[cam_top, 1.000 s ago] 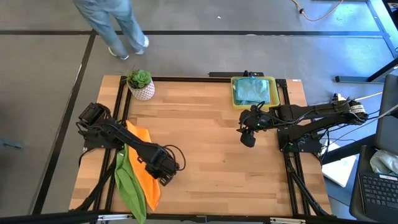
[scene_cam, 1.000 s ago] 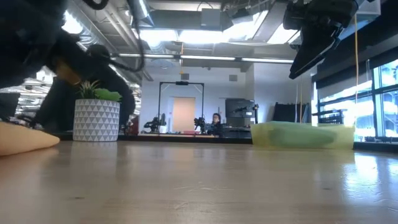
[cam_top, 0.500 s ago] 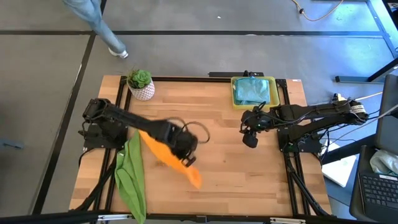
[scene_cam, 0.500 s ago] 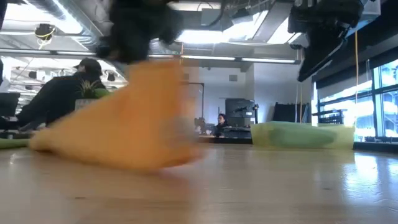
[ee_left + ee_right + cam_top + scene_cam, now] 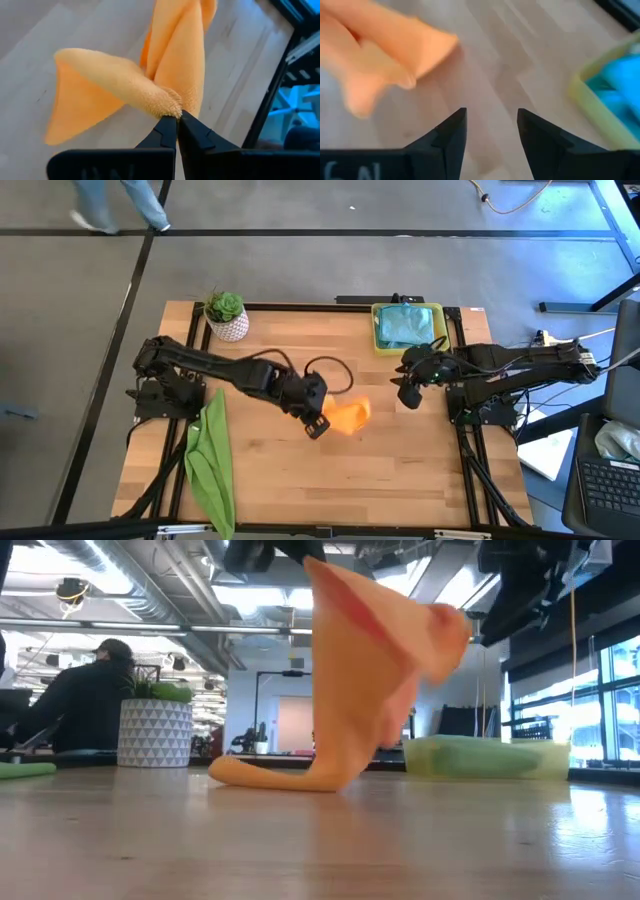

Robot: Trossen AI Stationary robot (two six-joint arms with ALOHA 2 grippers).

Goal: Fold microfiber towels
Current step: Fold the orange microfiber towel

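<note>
An orange microfiber towel (image 5: 348,416) hangs bunched over the middle of the table with my left gripper (image 5: 318,423) shut on it; in the low view it drapes down from the top of the picture (image 5: 370,670). A lime green towel (image 5: 208,465) lies crumpled along the table's left near part. Teal towels (image 5: 405,325) lie in the yellow tray (image 5: 377,340) at the far right. My right gripper (image 5: 408,392) hovers open just near of the tray, right of the orange towel, with nothing between its fingers (image 5: 455,132). My left gripper pinches a gathered tip of the orange towel (image 5: 169,102) between its two fingertips. The fingers slant downward, coming from the table's left. The towel hangs slack in folds below the hold, and its lower end (image 5: 270,775) trails on the table.
A potted plant (image 5: 227,317) stands at the far left corner. Bare wood lies in front of the orange towel and toward the near edge. A person (image 5: 70,700) sits in the room behind, and another walks past the table's far side (image 5: 115,205).
My left gripper has swung from the table's left near part toward the middle and up, tipping more level. It has dragged the orange towel away from beside the green one and raised it. The towel now hangs bunched with only its lower end on the wood.
</note>
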